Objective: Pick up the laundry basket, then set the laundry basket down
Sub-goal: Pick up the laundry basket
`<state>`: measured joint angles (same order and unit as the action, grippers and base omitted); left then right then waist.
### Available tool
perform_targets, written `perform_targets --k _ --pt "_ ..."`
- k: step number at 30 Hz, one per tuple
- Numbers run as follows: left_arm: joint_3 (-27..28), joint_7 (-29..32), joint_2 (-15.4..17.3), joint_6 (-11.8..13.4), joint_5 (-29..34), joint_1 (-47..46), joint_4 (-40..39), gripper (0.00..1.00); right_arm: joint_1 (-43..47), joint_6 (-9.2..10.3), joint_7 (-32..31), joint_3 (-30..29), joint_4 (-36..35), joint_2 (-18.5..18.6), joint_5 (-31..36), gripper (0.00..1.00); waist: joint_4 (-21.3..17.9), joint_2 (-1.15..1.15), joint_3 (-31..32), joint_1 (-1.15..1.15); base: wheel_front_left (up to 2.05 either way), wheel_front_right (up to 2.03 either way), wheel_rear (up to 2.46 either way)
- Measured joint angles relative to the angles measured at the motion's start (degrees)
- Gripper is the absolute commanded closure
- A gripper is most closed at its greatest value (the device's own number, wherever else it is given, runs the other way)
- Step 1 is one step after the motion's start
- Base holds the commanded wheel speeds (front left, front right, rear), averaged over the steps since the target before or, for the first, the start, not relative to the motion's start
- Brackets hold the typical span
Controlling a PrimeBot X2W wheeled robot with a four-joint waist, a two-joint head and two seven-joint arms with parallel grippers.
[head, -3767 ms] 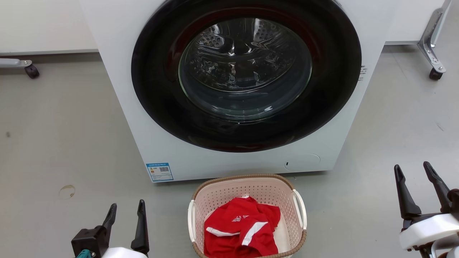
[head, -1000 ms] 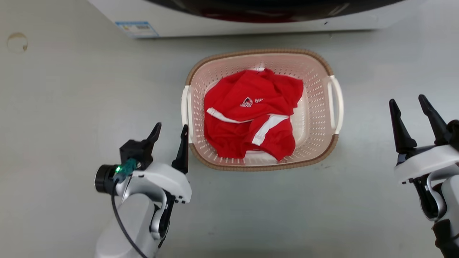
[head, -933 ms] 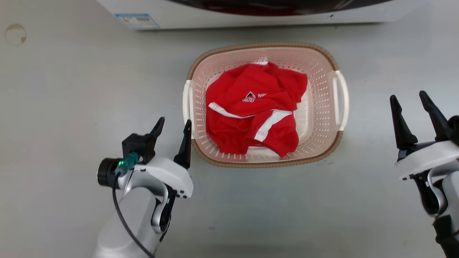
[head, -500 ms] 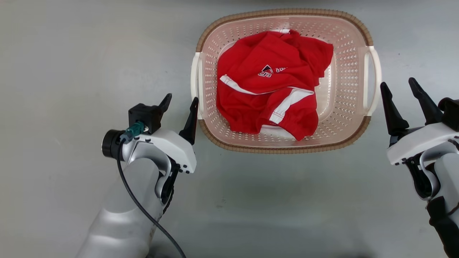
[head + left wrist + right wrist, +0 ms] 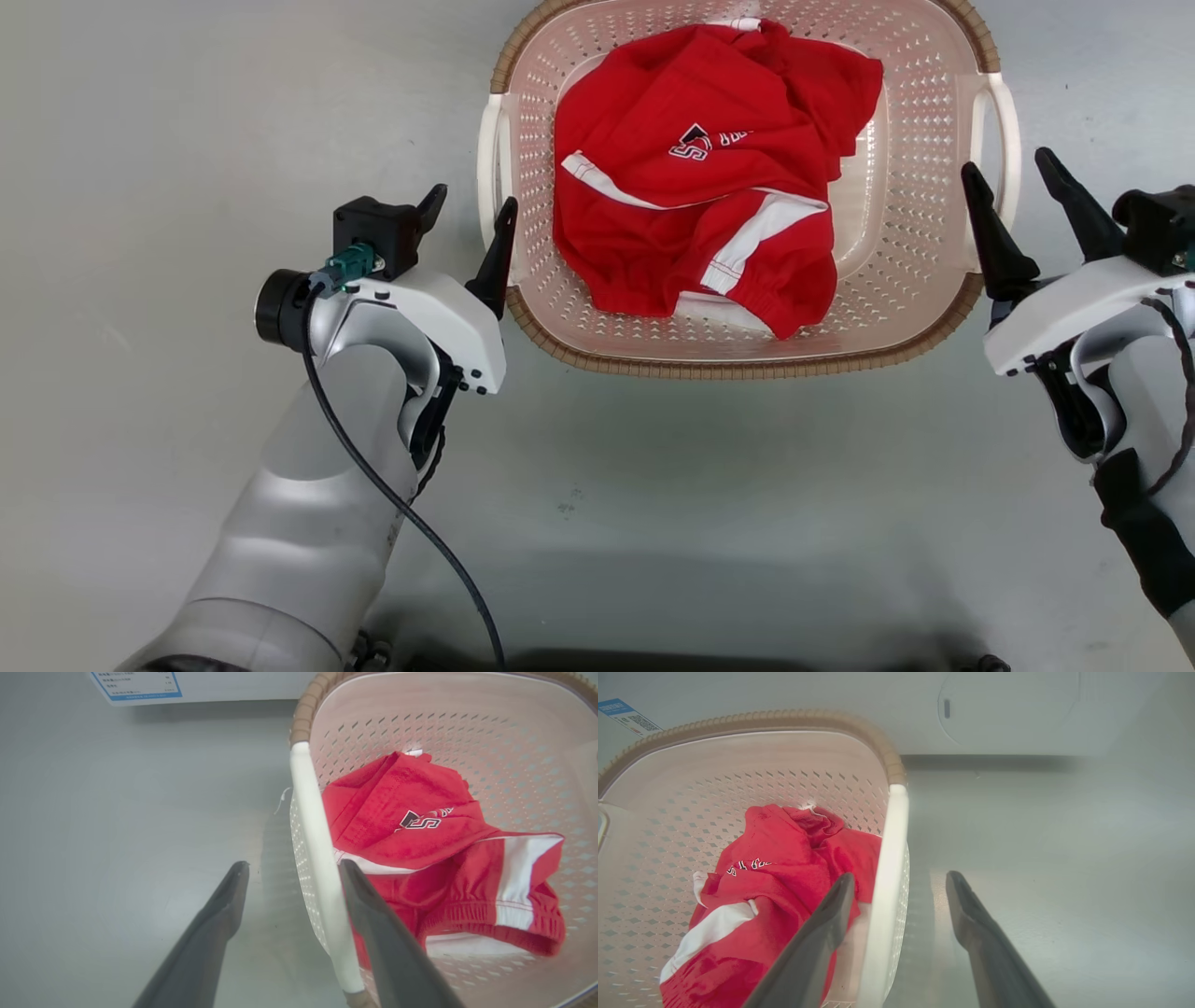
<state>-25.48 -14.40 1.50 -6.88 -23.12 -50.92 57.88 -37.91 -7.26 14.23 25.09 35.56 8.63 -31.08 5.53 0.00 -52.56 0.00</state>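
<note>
Two grippers noted, each with two dark fingers. Left gripper (image 5: 472, 198) stands fully spread with nothing in its grasp; in the left wrist view its fingers (image 5: 224, 910) flank the left white handle (image 5: 317, 858), one outside over the floor and one over the inside of the basket. Right gripper (image 5: 1006, 161) likewise stands fully spread and empty; in the right wrist view the right white handle (image 5: 889, 868) runs between its fingers (image 5: 971, 919). Contact with either handle cannot be determined. One laundry basket (image 5: 747, 369), pale pink and perforated with a brown rim and two handles, stands on the grey floor (image 5: 140, 140) between the grippers, near the base of one white washing machine (image 5: 1017, 709). Inside lies crumpled red clothing (image 5: 709, 168) with white stripes; number of pieces cannot be determined.
</note>
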Motion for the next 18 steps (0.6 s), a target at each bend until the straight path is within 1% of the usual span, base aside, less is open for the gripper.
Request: perform_targets --k 10,18 --pt "-1.51 -0.01 -0.19 -0.45 -0.32 -6.15 6.75 0.00 -6.36 0.00 0.08 5.04 5.11 -1.48 -3.56 0.00 -1.54 0.00 -3.09 0.00 0.00 0.00 0.00" --pt "-3.85 -0.29 -0.45 -0.52 -3.27 -8.99 10.65 0.00 -8.94 0.00 0.08 6.36 6.73 -2.24 -5.38 0.00 -1.91 0.00 -4.22 0.00 0.00 0.00 0.00"
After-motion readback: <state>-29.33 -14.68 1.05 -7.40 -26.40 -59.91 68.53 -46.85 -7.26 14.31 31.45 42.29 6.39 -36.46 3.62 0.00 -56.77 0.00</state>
